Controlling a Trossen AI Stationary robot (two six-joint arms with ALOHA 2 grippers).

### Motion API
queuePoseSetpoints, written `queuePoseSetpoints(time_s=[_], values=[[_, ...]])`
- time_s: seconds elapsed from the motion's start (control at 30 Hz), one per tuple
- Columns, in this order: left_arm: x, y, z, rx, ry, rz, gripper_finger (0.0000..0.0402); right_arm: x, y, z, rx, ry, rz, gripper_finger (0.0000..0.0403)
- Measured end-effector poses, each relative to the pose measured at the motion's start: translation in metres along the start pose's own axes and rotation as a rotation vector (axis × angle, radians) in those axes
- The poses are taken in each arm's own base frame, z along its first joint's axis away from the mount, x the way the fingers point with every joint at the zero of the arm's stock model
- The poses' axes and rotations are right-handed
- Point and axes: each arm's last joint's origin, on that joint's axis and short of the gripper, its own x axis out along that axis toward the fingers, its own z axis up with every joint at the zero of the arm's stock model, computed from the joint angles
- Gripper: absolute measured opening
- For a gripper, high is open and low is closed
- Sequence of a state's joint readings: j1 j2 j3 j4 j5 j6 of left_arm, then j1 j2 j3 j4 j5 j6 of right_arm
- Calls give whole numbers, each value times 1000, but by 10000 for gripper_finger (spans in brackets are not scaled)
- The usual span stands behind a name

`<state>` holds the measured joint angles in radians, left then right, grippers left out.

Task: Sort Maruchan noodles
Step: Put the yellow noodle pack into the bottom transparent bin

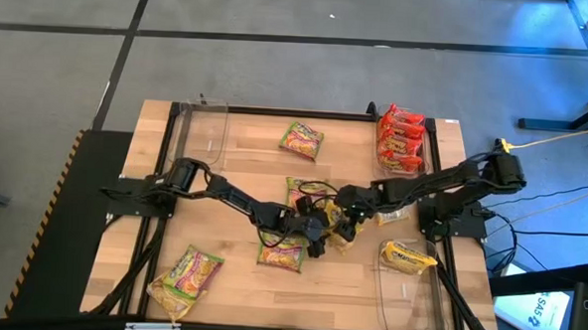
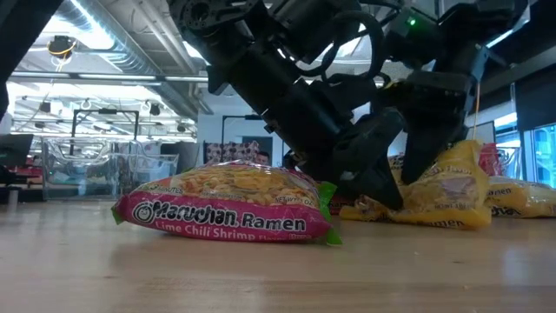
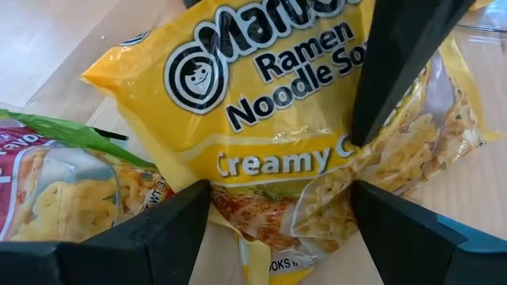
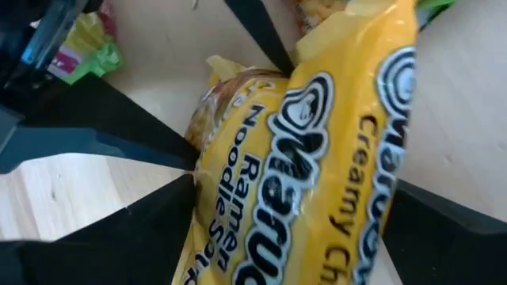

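Your left gripper [image 1: 319,238] and right gripper [image 1: 343,219] meet mid-table, both jaws spread wide around one yellow packet [image 1: 343,237], not visibly clamped, green-pink packet [image 1: 281,252] just beside, red-orange packets [image 1: 399,140] in the far-right bin [image 1: 439,142].

Grey floor [image 1: 278,65] with dark seams, exposed ceiling pipes [image 2: 95,39], window [image 2: 537,152]

Both grippers [image 1: 331,226] meet at table [image 1: 239,282] ctr over one packet [image 1: 343,237]. Packets in bin [image 1: 445,132] at 1 o'clock; 2 packets [image 1: 185,277] at 7.
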<state>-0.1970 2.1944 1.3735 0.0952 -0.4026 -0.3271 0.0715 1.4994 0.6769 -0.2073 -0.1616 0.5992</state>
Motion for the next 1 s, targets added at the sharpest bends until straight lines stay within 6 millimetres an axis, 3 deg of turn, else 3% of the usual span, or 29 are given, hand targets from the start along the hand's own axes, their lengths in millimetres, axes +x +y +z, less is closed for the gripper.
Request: queuePoseSetpoints(time_s=[0.13, 0.43, 0.53, 0.77, 1.0], values=[[0, -1, 0, 1, -3, 2, 302, 2, 1, 1, -45, 0, 15, 310], [-1, -3, 0, 12, -8, -8, 302, 1, 3, 3, -161, -13, 55, 135], [-9, -7, 4, 22, -10, -19, 302, 1, 4, 3, -176, -12, 57, 99], [-45, -28, 11, 75, 8, -57, 302, -10, 4, 2, -217, -32, 41, 112], [-78, -65, 4, 132, -15, -148, 302, -49, 37, -8, -323, -87, 67, 101]])
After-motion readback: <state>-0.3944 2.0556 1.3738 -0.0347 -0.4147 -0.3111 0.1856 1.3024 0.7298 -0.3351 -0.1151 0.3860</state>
